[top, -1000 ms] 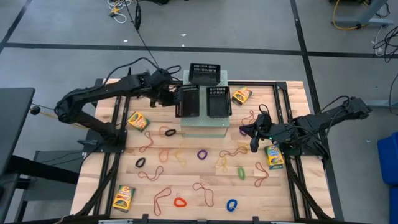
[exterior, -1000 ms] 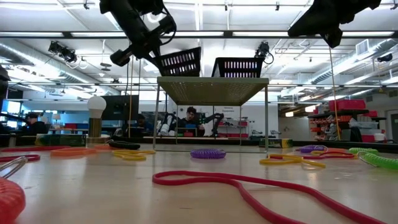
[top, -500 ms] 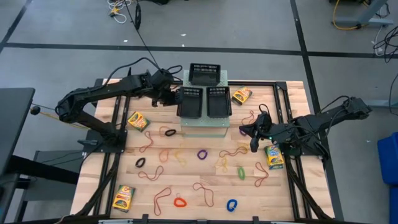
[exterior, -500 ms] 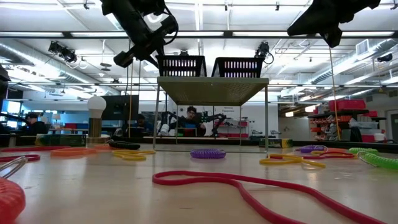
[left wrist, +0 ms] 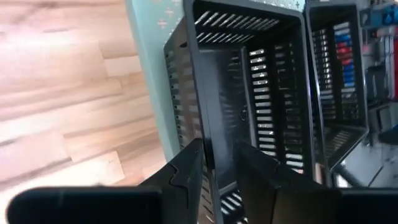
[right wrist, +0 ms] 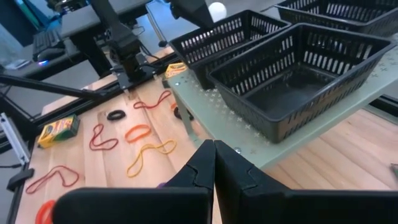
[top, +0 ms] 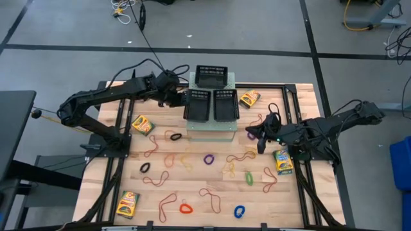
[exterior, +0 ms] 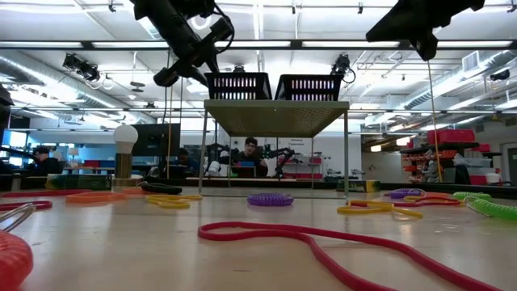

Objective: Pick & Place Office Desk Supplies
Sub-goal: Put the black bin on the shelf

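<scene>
Two pincers: left apart astride mesh tray wall | right together, empty

Black mesh trays are sitting on a pale-green perforated stand dotted with small star cutouts. Yellow-green crayon boxes, orange-brown rubber bands, and purple, green, blue, red and black loops are lying across the light striped wooden table.

Left tool parted, arm extended; right tool closed, hovering
</scene>
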You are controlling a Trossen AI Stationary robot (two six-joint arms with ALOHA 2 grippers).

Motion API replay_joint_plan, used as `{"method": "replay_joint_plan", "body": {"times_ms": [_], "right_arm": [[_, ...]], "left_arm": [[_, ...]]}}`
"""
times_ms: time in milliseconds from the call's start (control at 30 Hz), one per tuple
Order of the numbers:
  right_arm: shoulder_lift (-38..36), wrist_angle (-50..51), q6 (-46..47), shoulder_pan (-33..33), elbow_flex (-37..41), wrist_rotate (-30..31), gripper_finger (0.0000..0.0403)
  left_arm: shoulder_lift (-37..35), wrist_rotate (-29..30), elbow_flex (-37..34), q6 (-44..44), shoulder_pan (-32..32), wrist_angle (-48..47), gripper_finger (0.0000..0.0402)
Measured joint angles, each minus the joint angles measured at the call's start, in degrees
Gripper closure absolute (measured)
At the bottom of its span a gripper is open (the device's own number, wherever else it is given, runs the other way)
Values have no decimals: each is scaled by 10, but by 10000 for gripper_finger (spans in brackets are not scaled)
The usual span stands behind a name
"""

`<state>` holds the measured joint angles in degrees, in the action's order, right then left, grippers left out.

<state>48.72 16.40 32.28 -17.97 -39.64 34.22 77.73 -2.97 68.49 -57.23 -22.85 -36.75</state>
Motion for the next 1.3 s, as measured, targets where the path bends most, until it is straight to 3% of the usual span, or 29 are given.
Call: {"method": "replay_joint_plan", "body": {"times_ms": [233,533,767,967,1300], "right_arm": [[0,0,3,13,0,-19,396],[0,0,4,15,0,-21,396],[0,0,4,15,0,-21,396],[0,0,0,15,0,-21,396],[0,0,-2,15,0,-14,396]], "left_arm": [[-3,-4,0,107,0,-5,300],[-3,17,47,221,0,-33,244],[-3,5,131,282,0,-166,216],[-3,17,115,276,33,-264,267],[2,40,55,236,79,-140,387]]}}
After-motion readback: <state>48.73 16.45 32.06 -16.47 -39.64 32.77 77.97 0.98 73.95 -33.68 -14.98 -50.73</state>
